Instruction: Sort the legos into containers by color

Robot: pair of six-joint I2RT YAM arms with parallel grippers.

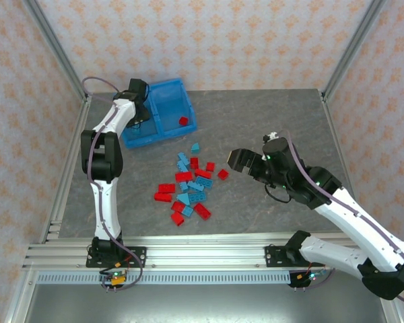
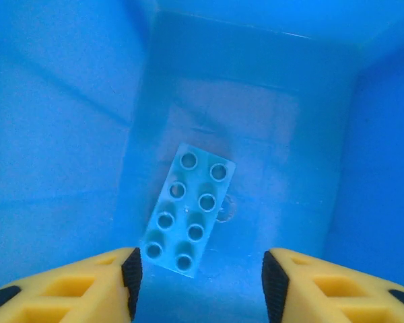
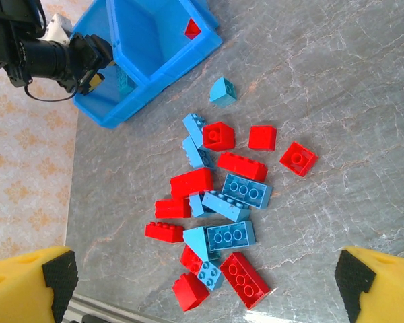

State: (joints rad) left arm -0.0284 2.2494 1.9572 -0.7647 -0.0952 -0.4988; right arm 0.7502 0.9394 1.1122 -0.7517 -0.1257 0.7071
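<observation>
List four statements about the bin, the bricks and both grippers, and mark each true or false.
1. A red brick lies in the right compartment of the bin. True.
2. The left gripper grips a red brick. False: it is open above a light blue brick inside the bin.
3. The right gripper is shut. False: it is open above the table.
4. Red and light blue loose bricks lie mixed on the table. True.

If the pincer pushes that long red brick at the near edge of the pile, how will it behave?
The long red brick looks rigid, so probably no bending. Lying flat, studs up, on the smooth table, it should slide rather than roll or tip.
</observation>
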